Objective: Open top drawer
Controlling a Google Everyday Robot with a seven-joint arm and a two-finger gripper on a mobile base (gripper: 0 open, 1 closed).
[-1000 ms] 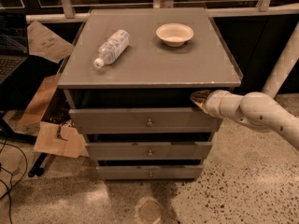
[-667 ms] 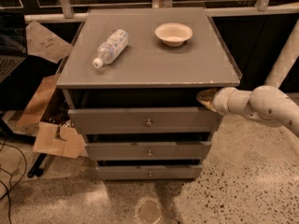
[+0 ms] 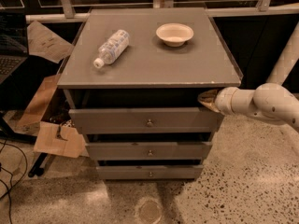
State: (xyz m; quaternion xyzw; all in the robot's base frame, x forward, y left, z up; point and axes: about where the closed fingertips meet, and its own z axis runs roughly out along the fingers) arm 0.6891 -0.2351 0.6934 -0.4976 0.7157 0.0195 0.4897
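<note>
- Poking in from the right, the gripper has its yellowish tip right at the upper right corner of the top drawer, tucked just under the front edge of the cabinet top.
- Honestly can't tell if the claw is spread or pinched together, and can't tell if it's actually touching the drawer either.
- Behind it, the chunky white arm runs off the right edge.
- That top drawer is the widest front of the three. It's sticking out a bit, with a dark gap showing above it, and its small round knob is dead centre.
- Below it are the middle drawer and the bottom drawer, each narrower than the one above.
- Up on the cabinet top, a plastic bottle lies on its side toward the left, and a shallow bowl sits upright toward the back right, well apart from it.
- Left of the cabinet, some cardboard lies on the speckled floor.
</note>
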